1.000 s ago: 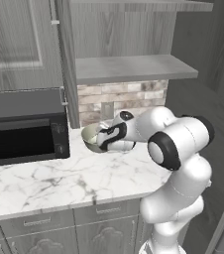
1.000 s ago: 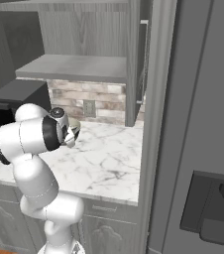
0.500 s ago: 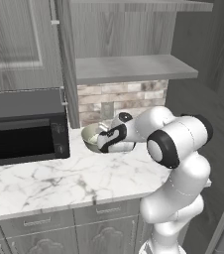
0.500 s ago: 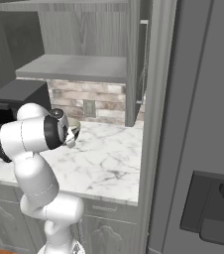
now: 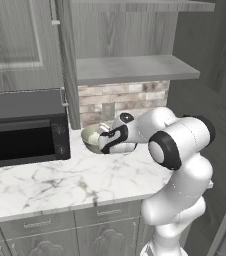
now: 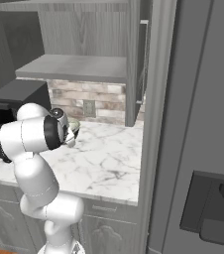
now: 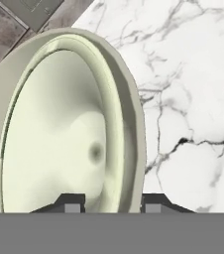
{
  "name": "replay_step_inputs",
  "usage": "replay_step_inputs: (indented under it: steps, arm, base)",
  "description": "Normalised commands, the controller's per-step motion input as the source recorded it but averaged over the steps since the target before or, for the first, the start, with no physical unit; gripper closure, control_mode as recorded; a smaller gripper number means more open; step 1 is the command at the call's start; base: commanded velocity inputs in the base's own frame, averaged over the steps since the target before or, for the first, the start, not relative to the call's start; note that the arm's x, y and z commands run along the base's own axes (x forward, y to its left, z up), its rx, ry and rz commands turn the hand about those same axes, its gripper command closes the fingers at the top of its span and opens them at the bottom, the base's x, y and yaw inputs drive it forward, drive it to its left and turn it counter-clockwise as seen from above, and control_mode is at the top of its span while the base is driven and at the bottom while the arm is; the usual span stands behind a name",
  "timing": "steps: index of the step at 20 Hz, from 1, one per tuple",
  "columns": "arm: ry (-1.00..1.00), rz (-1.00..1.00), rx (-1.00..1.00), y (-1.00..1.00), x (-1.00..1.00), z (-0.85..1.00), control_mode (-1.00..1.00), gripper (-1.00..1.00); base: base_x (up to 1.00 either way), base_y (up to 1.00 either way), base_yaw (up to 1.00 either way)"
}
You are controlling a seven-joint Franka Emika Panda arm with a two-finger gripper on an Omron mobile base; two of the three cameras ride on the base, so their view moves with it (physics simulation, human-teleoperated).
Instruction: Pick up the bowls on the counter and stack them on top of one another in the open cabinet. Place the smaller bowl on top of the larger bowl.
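At the centre of the left base view, the end effector [image 5: 105,142] reaches over the near rim of the larger bowl [image 5: 93,135], which sits on the white marble table [image 5: 45,182] just right of the black microwave [image 5: 22,127] and in front of the brick backsplash [image 5: 130,100]. In the hand view the smaller bowl's [image 7: 59,124] pale cream inside takes up the left and centre of the frame, nested in the larger bowl, and its cream rim and the larger bowl's olive-grey rim run down between the two dark fingertips [image 7: 152,202] at the bottom edge, one inside the bowl and one outside the wall; the fingers straddle the rims, but whether they press on them cannot be told. Veined marble [image 7: 193,99] spreads across the right of that frame. In the right base view the bowl [image 6: 75,125] peeks out at middle left behind the arm's white wrist. The open cabinet's grey shelf [image 5: 135,67] hangs above, in the upper middle of the left base view.
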Motion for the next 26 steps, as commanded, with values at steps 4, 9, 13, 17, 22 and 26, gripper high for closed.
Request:
replay_step_inputs:
  steps: [4, 9, 13, 17, 22, 26]
  arm:
    - [0.0, 0.0, 0.0, 0.0, 0.0, 0.0, -1.0, 1.0]
    - [0.0, 0.0, 0.0, 0.0, 0.0, 0.05, -1.0, 1.0]
    - [-0.07, -0.02, 0.01, 0.0, -0.07, 0.52, -1.0, 1.0]
    - [-0.08, -0.05, 0.0, 0.0, -0.11, 0.67, -1.0, 1.0]
    - [-0.04, -0.05, 0.0, -0.15, -0.46, 0.54, -1.0, 1.0]
    - [-0.04, 0.0, 0.0, -0.27, -0.73, 0.41, -1.0, 1.0]
  base:
    - [0.0, 0.0, 0.0]
    - [0.0, 0.0, 0.0]
    - [0.0, 0.0, 0.0]
    - [0.0, 0.0, 0.0]
    - [0.0, 0.0, 0.0]
    - [0.0, 0.0, 0.0]
